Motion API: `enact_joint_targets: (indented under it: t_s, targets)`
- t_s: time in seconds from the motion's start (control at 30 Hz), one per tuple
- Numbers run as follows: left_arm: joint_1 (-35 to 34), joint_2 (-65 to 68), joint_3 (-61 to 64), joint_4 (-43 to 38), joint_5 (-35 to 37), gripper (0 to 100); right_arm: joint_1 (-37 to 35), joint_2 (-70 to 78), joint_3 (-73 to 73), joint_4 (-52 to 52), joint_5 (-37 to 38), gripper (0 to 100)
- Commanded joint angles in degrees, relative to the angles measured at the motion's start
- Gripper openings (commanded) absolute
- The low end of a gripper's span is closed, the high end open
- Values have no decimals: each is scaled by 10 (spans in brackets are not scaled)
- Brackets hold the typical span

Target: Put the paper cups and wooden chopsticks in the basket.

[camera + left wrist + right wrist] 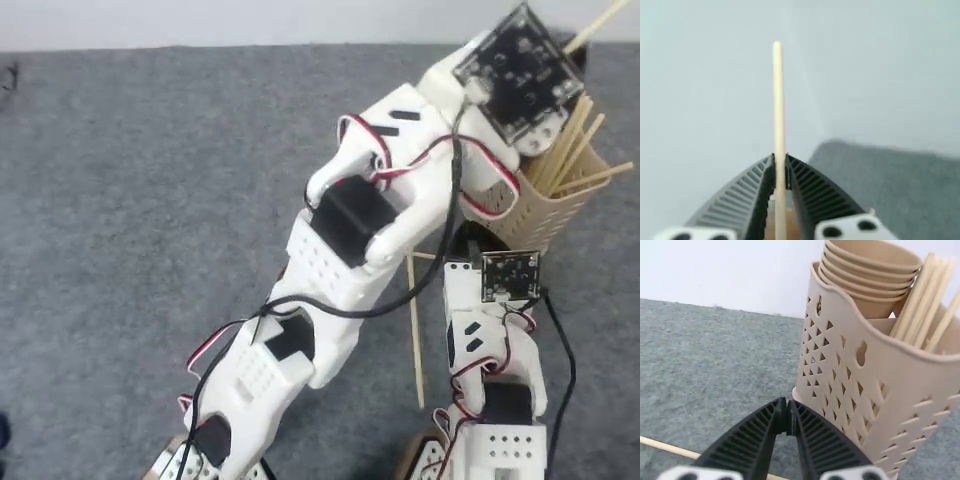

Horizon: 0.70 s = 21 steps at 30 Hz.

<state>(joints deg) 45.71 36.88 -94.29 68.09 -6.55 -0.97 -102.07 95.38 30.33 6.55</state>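
Note:
My left gripper [780, 159] is shut on a wooden chopstick [778, 110] that stands straight out past the fingertips. In the high view that arm stretches over the beige basket [556, 215] at the back right, and the held chopstick's tip [600, 26] pokes out beyond the wrist. Several chopsticks [572, 160] lean inside the basket. My right gripper [788, 409] is shut on nothing, low over the carpet just in front of the basket [855, 390]. Stacked paper cups [871, 275] and chopsticks [922, 297] sit in the basket. One chopstick [414, 330] lies on the carpet beside the right arm, and another lies crosswise under the right gripper.
Grey carpet [150, 200] covers the table, with open room to the left. A pale wall [730, 270] rises right behind the basket. The left arm's body [340, 250] crosses the middle of the scene, close beside the right arm [495, 340].

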Motion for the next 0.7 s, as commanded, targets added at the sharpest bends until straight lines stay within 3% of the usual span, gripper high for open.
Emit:
enact_joint_targets:
  t_s: [0.0, 0.1, 0.23, 0.53, 0.67]
  targets:
    - [3, 9, -18, -149, 61, 13, -5, 1, 11, -2, 14, 6]
    - [5, 46, -18, -243, 68, 13, -4, 1, 11, -2, 15, 6]
    - [5, 96, -18, -309, 68, 13, -4, 1, 11, -2, 15, 6]
    - [19, 199, -18, -328, 69, 12, -5, 2, 11, -2, 15, 6]
    - [32, 227, -18, -389, 66, 12, -5, 2, 11, -2, 15, 6]
